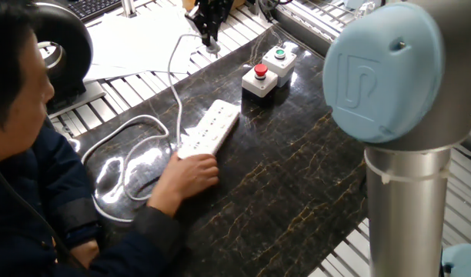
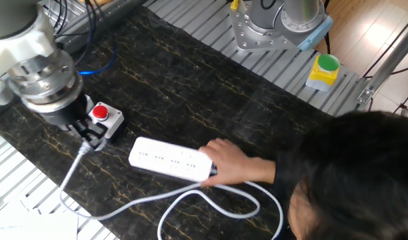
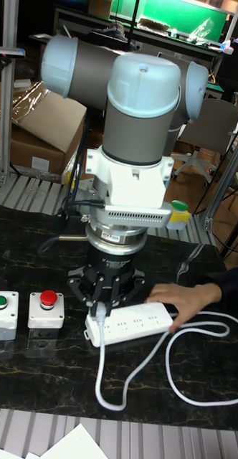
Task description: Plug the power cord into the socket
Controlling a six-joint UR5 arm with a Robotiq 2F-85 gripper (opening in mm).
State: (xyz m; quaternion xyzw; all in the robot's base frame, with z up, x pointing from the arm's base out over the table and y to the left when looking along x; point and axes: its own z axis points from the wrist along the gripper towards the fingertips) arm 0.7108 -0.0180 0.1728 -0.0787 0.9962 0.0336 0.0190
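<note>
- We see the robot's hand [image 3: 101, 307] closed on the plug end of the power cord [image 2: 91, 220], well above the table [image 2: 191, 80].
- The socket [image 2: 169, 159] lies flat beside the red button box [image 2: 101, 119].
- A person's hand [image 2: 227, 160] rests on its far end.

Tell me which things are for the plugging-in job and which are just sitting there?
For the job:
power cord
socket
gripper, jaws shut on the cord's plug end
person's hand, on the socket

Just there:
red button box
green button box
papers
</note>
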